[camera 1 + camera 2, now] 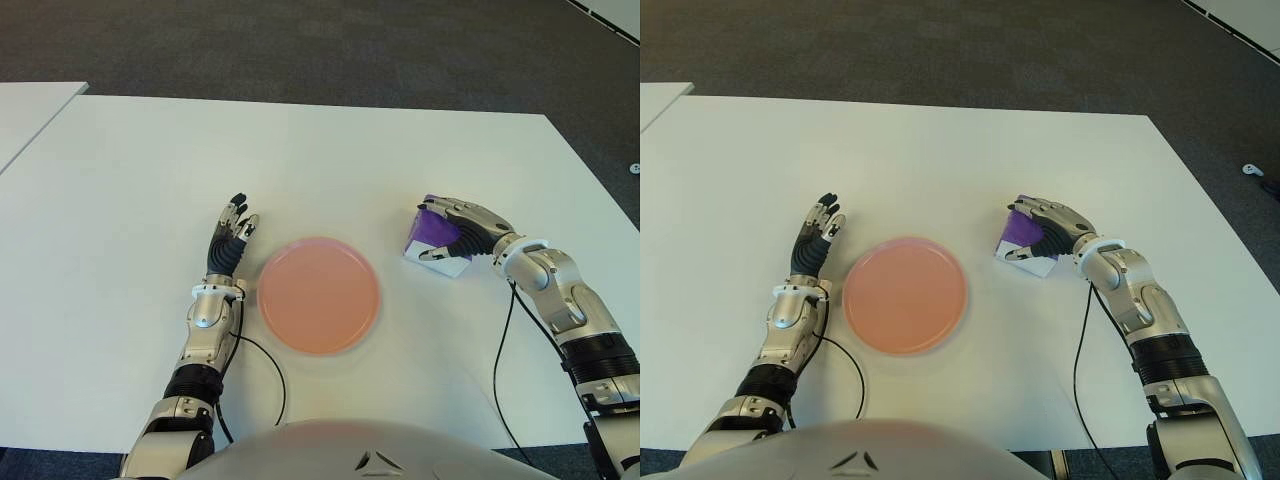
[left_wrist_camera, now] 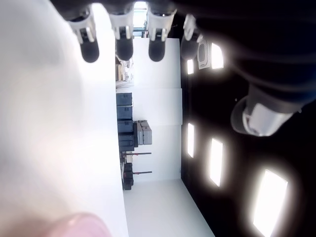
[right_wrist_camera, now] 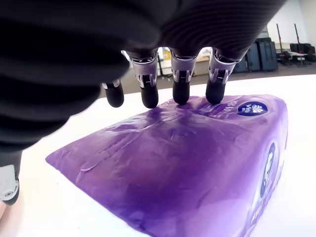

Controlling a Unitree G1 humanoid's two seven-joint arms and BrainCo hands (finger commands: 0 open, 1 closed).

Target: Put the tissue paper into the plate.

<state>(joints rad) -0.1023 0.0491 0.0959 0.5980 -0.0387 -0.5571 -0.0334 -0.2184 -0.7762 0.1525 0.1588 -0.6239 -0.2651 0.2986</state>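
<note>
Right now the right robot hand [image 1: 455, 232] drapes uncurled fingers over the tissue pack [image 1: 436, 240], right of the plate [image 1: 318, 295].

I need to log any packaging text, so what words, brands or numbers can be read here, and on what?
Tissue pack, purple, under the right hand: a round dark-blue logo with white lettering near one corner, too small to read.
Same pack, side face: pale printed marks, blurred, unreadable.
Pink plate, white table, left hand: no text visible.
</note>
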